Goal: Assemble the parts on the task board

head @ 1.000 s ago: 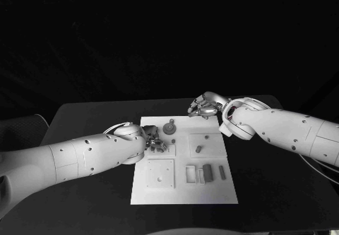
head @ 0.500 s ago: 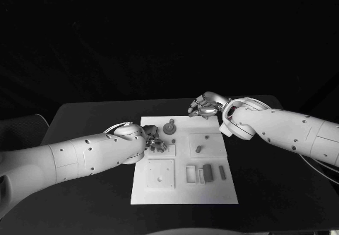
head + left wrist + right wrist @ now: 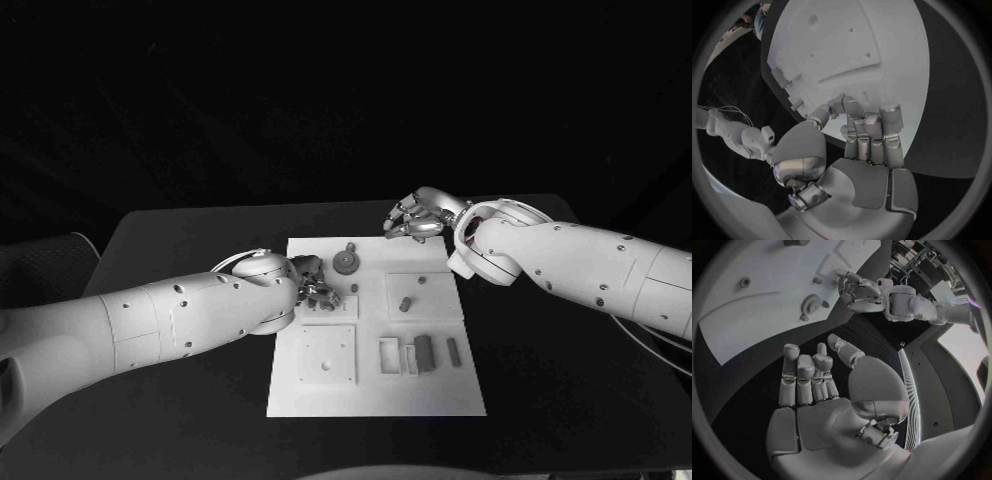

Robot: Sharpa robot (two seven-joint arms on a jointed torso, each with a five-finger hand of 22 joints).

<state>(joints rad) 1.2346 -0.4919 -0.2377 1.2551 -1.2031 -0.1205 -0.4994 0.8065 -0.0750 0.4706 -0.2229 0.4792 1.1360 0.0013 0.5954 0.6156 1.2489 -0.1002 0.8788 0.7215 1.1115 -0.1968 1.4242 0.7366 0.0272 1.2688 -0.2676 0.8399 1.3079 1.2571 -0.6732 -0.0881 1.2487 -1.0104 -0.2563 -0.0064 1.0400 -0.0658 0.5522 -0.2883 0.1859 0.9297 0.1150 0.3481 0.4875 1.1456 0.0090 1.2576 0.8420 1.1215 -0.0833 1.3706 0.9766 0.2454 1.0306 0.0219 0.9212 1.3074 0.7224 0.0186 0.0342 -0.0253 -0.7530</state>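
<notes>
1. Head view: the task board (image 3: pixel 378 395) lies in the middle of the black table (image 3: pixel 188 240), a little below the centre of the frame.
2. On the board, a round part (image 3: pixel 348 262) sits near the upper edge, and a small part (image 3: pixel 407 303) lies in a square recess on the right side.
3. Lower on the board, a group of long parts (image 3: pixel 420 352) lies to the right of a square plate with holes (image 3: pixel 327 355).
4. The left hand (image 3: pixel 316 284) is over the left edge of the board, left of centre in the frame. In the left wrist view its fingers (image 3: pixel 873 135) are curled together over the white board. I cannot tell if it holds a part.
5. The right hand (image 3: pixel 417 219) is above the upper right corner of the board. In the right wrist view its fingers (image 3: pixel 804 377) are bent inward and close together, with nothing between them.
</notes>
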